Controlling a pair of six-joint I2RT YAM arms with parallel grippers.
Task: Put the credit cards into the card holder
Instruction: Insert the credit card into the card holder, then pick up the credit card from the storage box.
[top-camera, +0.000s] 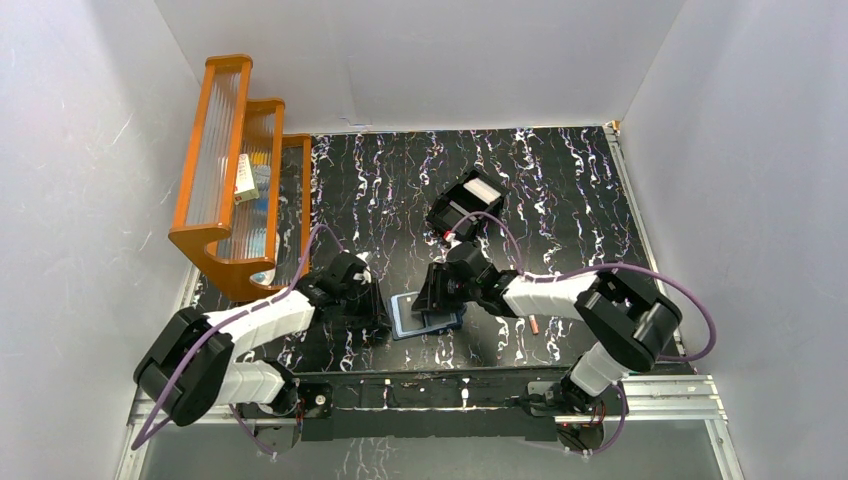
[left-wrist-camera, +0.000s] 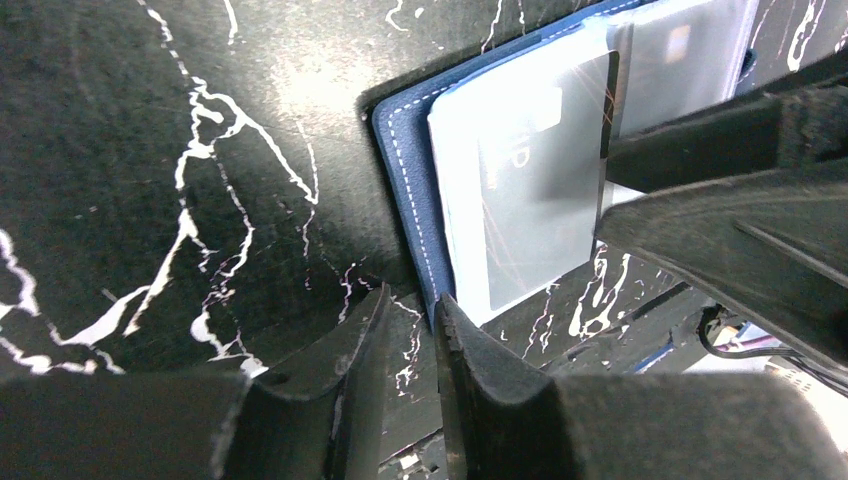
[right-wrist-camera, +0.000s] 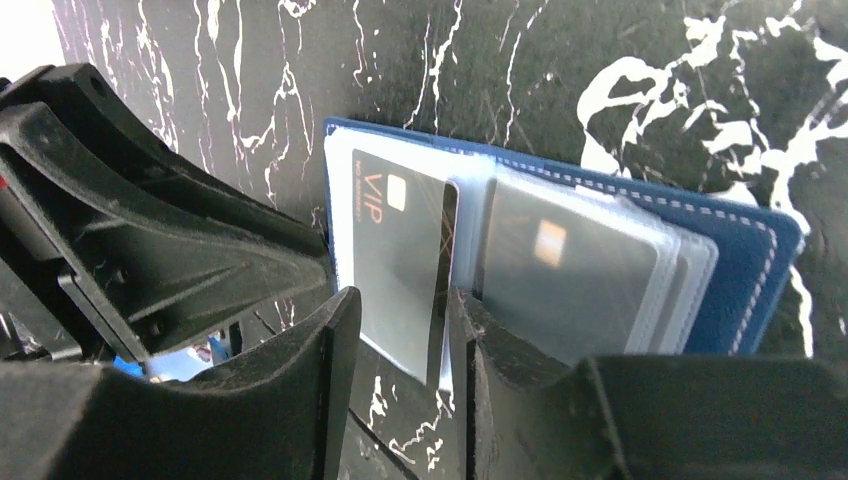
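The card holder (top-camera: 412, 318) lay opened flat on the table (top-camera: 560, 200), low in the middle of the top view, its clear sleeves facing up so cards could slide in. The right gripper (right-wrist-camera: 400, 300) clasped the black card (right-wrist-camera: 395, 250) across its width, far end seemingly inside the left-hand sleeve, apparently to feed it straight in. A second card (right-wrist-camera: 570, 270) sat in the sleeve to its right. The left gripper (left-wrist-camera: 412, 296), jaws almost together, stood at the holder's corner, probably to brace it; whether it pinched the edge could not be told
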